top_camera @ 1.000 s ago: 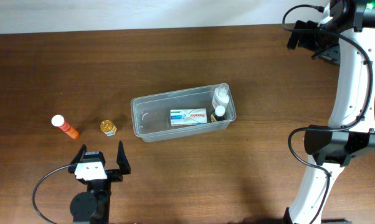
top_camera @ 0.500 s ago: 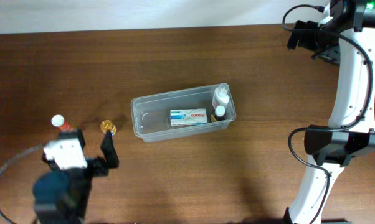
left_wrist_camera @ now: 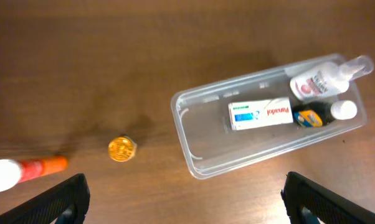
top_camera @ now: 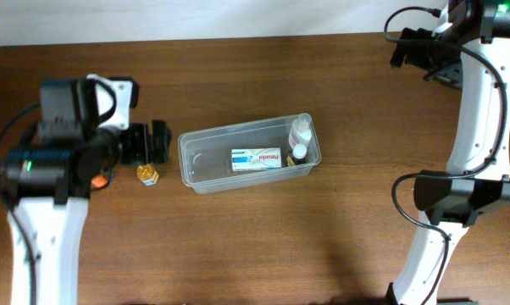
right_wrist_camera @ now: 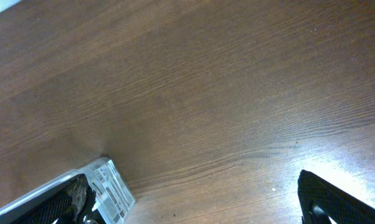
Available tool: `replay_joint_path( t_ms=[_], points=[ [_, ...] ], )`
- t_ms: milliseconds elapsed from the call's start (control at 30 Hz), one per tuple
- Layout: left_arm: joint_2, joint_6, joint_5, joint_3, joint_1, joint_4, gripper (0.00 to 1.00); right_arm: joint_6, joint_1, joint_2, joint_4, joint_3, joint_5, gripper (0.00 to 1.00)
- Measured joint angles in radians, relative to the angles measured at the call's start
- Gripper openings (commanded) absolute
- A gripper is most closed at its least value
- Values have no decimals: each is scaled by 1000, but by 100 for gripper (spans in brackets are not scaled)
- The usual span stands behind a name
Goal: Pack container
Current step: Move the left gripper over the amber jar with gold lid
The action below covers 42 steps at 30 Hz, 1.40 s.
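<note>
Clear container (top_camera: 202,168) holds box (top_camera: 257,158) and bottles (top_camera: 300,131); left gripper (top_camera: 149,142) spread wide near gold jar (top_camera: 147,174), right gripper (right_wrist_camera: 194,200) spread, well apart.

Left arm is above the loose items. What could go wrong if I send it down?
The orange tube stands upright and may be tipped by the open left gripper. The gold-capped jar sits near the tube, so wide jaws could knock one while taking the other. The container is crowded with the spray bottle and box at the end away from the jar; a drop there might tip something.
</note>
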<state>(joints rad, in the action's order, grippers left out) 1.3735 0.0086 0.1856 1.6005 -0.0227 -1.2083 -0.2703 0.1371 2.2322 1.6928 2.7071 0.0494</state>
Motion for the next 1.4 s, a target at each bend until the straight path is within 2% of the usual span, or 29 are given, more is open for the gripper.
replay_joint_path(
  t_ms=[400,600,833,1167,1400],
  points=[
    [290,0,36,8,0,-67,100,-2,0,0,0,0,0,98],
    [298,-29,-19,8,24,-56,99,-3,0,0,0,0,0,98],
    [298,-115,-90,8,159,-18,99,-3,0,0,0,0,0,99],
    [304,-114,-94,-29,129,47,99,-4,0,0,0,0,0,98],
    [389,-115,-97,-82,124,52,99,-6,0,0,0,0,0,98]
  ],
)
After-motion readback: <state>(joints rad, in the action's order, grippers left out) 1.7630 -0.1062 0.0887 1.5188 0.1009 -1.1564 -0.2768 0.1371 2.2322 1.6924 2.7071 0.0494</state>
